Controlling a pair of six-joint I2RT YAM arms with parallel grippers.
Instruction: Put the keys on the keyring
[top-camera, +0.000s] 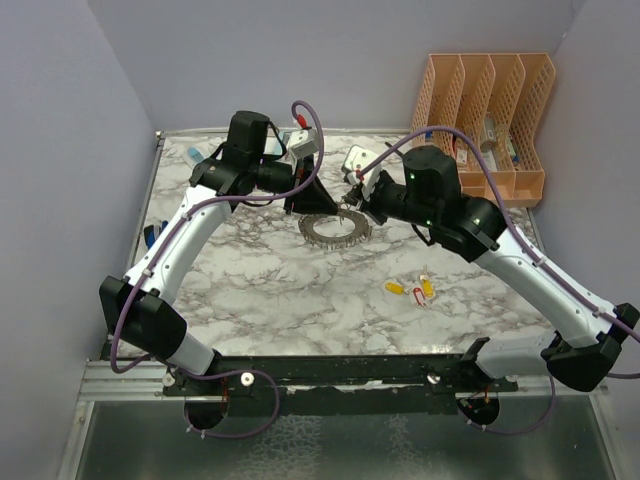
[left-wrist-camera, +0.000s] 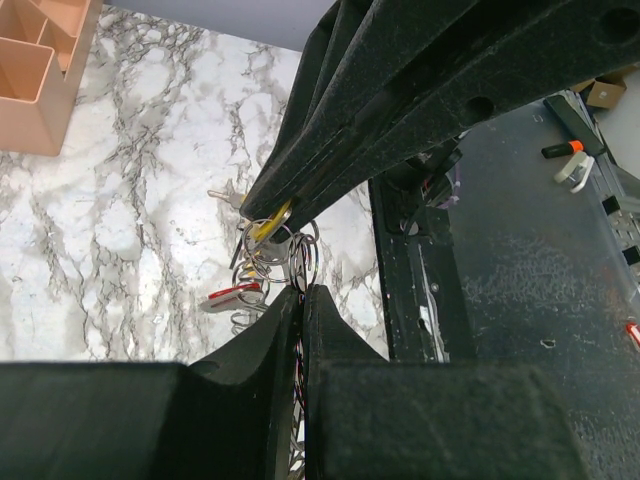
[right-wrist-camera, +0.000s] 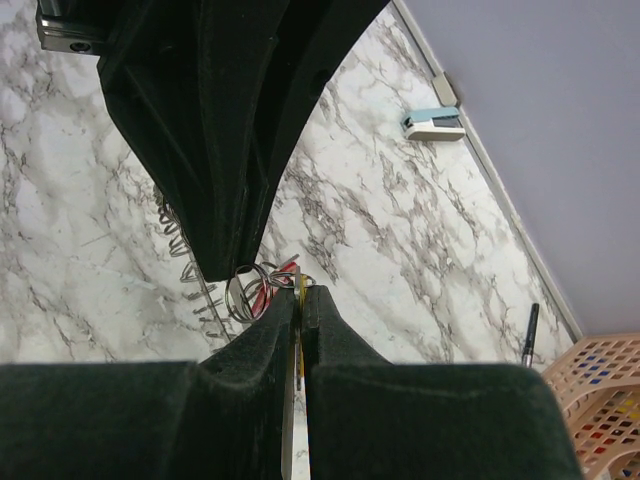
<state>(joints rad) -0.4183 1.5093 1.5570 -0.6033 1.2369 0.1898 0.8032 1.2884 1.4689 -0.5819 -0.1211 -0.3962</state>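
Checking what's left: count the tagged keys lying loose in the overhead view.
3, clustered nearer than the keyring, toward the right: a yellow-tagged key, a second yellow one right of it, a red one between them. More may be hidden under the jaws at the ring.

A white tabletop veined in grey like marble (top-camera: 260, 290) fills the middle. At 2 o'clock stands a peach perforated plastic file organiser with four slots (top-camera: 500, 100), with a slim black pen (right-wrist-camera: 529, 335) lying near it. A small white-and-pale-blue device (top-camera: 194, 153) sits at 11 o'clock, a blue object (top-camera: 152, 236) at 9 o'clock on the table's edge, and a dull grey metal sheet (top-camera: 330, 445) at 6 o'clock
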